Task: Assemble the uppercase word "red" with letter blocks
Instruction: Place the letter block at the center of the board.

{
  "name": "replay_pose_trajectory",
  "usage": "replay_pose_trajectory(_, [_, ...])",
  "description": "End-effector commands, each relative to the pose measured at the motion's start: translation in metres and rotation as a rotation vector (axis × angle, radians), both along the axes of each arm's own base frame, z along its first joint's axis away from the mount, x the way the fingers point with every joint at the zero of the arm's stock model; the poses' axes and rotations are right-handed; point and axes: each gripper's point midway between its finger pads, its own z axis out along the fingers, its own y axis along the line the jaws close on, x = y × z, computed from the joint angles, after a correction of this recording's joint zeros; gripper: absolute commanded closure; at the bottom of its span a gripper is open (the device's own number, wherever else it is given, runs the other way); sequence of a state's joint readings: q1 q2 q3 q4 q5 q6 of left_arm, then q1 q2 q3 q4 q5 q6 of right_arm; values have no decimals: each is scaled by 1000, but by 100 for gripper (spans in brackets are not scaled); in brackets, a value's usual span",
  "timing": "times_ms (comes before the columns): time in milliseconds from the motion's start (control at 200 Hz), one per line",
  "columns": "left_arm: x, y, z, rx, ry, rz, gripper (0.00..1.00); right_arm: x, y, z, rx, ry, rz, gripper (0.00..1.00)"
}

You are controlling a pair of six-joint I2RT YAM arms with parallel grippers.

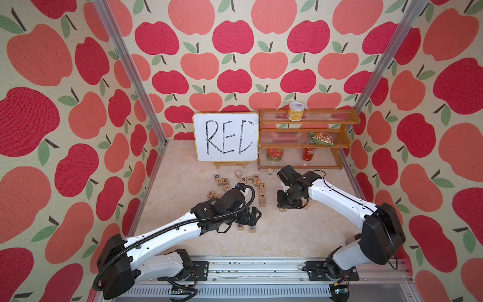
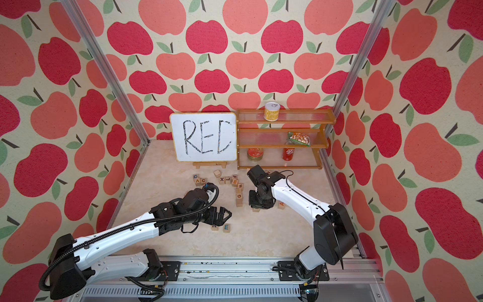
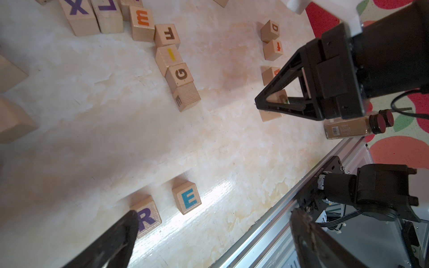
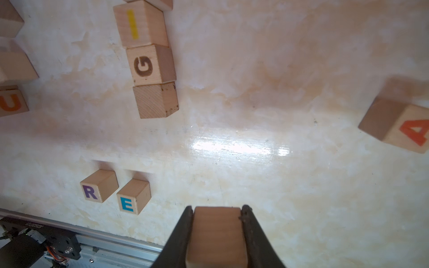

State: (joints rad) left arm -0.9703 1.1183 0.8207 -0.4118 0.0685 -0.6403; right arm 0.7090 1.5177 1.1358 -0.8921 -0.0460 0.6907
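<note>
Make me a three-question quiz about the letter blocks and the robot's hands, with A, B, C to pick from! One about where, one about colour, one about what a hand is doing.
1. Where is the E block compared with the R block?
A) beside it
B) stacked on top of it
C) far away from it

2. What colour is the letter R?
A) orange
B) purple
C) yellow

3. What is the right gripper doing?
A) open, holding nothing
B) shut on a wooden block
C) shut on nothing

Answers:
1 A, the two sit side by side in both wrist views.
2 B, the R is printed in purple.
3 B, its fingers press both sides of the block, whose letter is hidden in the right wrist view.
</note>
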Motion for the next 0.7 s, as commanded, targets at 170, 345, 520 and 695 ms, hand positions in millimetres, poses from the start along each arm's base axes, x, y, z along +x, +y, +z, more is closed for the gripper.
replay_pose_trajectory(170, [-15,19,-2,23,-23,68,1,-23,7,-4,-13,22,-26,91])
replay_pose_trajectory(345, [-26,28,-6,33,-31,83,0,-32,12,-10,-12,30,-35,90])
replay_pose_trajectory(520, [-37,40,-8,41,-35,100,1,-39,19,-15,-11,35,-41,90])
replay_pose_trajectory(695, [-45,53,-11,43,-38,120,1,-47,26,-22,-20,37,-43,90])
